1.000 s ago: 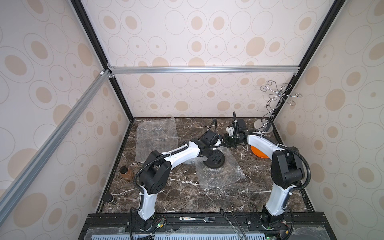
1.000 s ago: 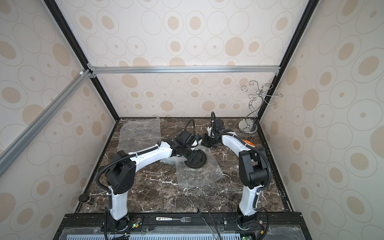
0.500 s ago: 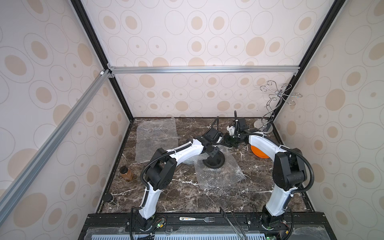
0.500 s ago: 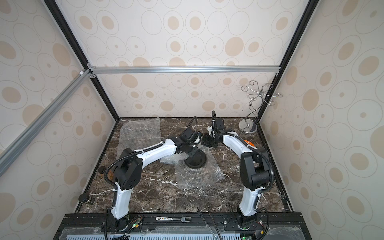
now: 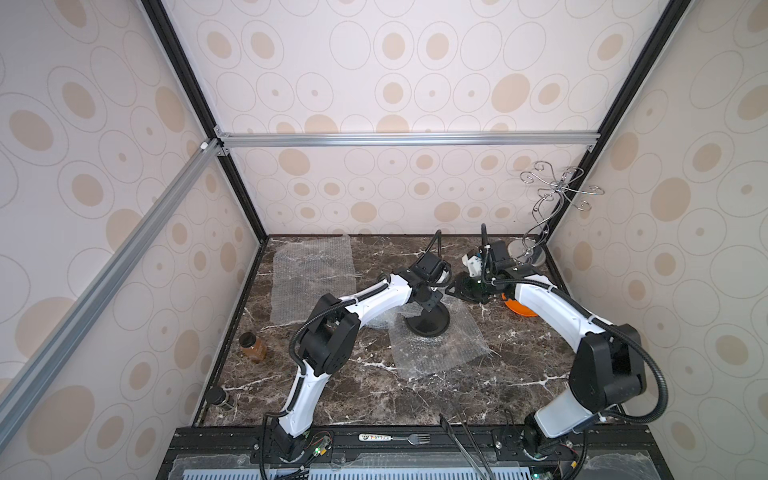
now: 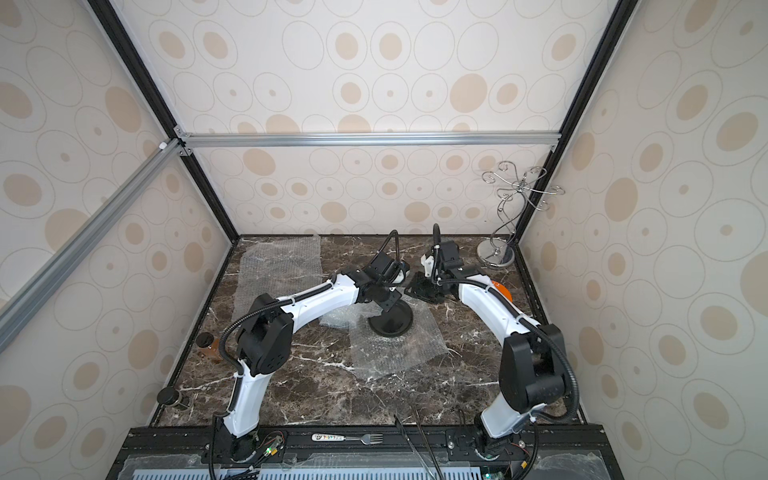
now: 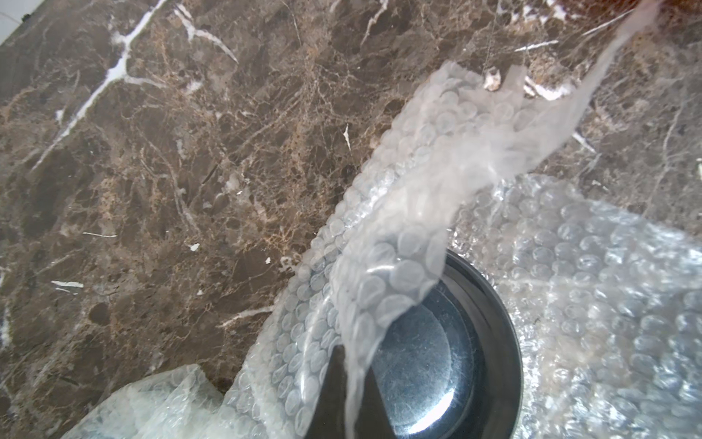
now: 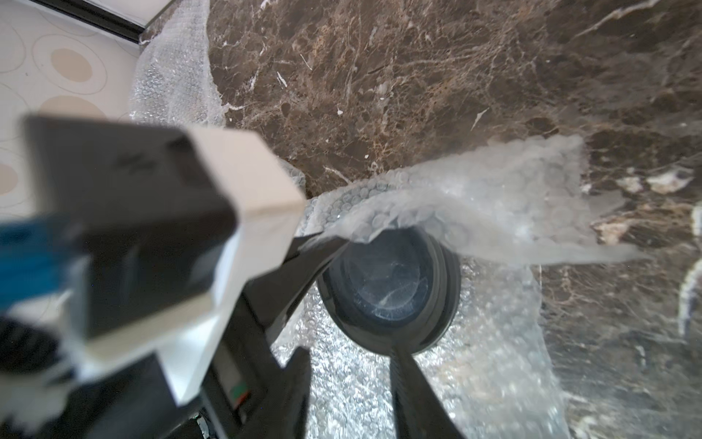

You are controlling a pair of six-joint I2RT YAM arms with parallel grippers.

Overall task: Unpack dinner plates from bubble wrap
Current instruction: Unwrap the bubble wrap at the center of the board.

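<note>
A dark grey dinner plate (image 5: 428, 323) (image 7: 437, 353) (image 8: 391, 289) lies on an opened sheet of bubble wrap (image 5: 442, 347) (image 6: 399, 351) mid-table. My left gripper (image 5: 434, 298) (image 7: 347, 403) hangs just above the plate's far edge, shut on a flap of that bubble wrap (image 7: 399, 243) (image 8: 459, 213), which is lifted clear of the plate. My right gripper (image 5: 452, 289) (image 8: 353, 391) is close beside it, its fingers apart with nothing between them. An orange plate (image 5: 515, 311) (image 6: 500, 288) shows partly behind the right arm.
A second bubble wrap sheet (image 5: 311, 276) lies flat at the back left. A chrome wire stand (image 5: 527, 257) fills the back right corner. Two jars (image 5: 252, 347) (image 5: 218, 400) stand by the left wall. A fork (image 5: 397, 437) and tongs (image 5: 467, 442) lie on the front rail.
My left gripper moved in toward the right one and closed on the wrap flap. The right gripper, shut a second ago, has opened and let the flap go.
</note>
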